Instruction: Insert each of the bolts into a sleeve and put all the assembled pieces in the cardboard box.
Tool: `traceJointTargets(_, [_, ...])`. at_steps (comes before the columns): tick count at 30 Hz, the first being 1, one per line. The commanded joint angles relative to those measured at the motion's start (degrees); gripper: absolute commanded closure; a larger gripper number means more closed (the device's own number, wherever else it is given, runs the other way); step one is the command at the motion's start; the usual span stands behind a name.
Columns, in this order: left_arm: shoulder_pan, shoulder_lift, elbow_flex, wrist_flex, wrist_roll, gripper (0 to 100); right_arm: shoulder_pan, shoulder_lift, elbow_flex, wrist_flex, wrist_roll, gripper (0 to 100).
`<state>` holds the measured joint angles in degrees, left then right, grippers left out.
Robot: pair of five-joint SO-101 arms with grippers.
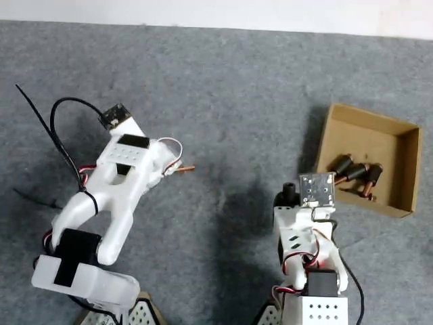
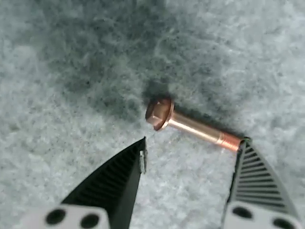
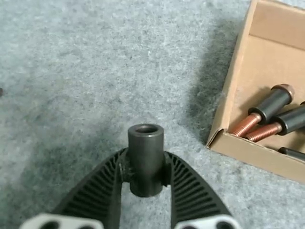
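A copper bolt (image 2: 190,125) lies flat on the grey felt, its hex head away from my left gripper (image 2: 193,155). That gripper is open, low over the bolt, and one fingertip (image 2: 245,151) sits at the threaded end. In the high view the bolt (image 1: 186,168) pokes out beside the left gripper (image 1: 170,166). My right gripper (image 3: 145,164) is shut on a black sleeve (image 3: 145,152), held upright with its bore facing up, just short of the cardboard box (image 3: 274,24). Three assembled pieces (image 1: 355,172) lie in the box (image 1: 325,139).
Grey felt (image 1: 237,88) covers the whole table. The box stands at the right, close to the right arm (image 1: 308,230). A black cable (image 1: 47,128) loops off the left arm towards the left edge.
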<state>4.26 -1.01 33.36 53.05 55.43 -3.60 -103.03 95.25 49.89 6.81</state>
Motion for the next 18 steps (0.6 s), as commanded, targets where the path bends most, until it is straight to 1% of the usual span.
traceJointTargets(1, [0.84,-2.24,0.75,-4.04,0.62,72,0.66,-0.22,-0.31,-2.15,0.53,99.5])
traceJointTargets(4, [0.84,-2.24,1.98,-6.86,0.70,72,0.66,-0.22,-0.31,-2.15,0.53,99.5])
traceJointTargets(7, [0.84,-2.15,2.07,-7.03,2.99,72,0.66,-0.22,-0.31,-2.15,0.62,99.4])
traceJointTargets(11, [1.54,-1.89,2.07,-7.03,3.16,72,0.40,-0.22,-0.22,-2.15,2.64,99.4])
traceJointTargets(15, [3.56,3.12,1.19,-7.30,3.16,72,0.40,-0.22,-0.22,-2.15,2.55,99.4])
traceJointTargets(18, [3.03,6.81,-2.86,-6.86,3.43,72,0.40,-0.22,-0.22,-2.15,2.64,99.4])
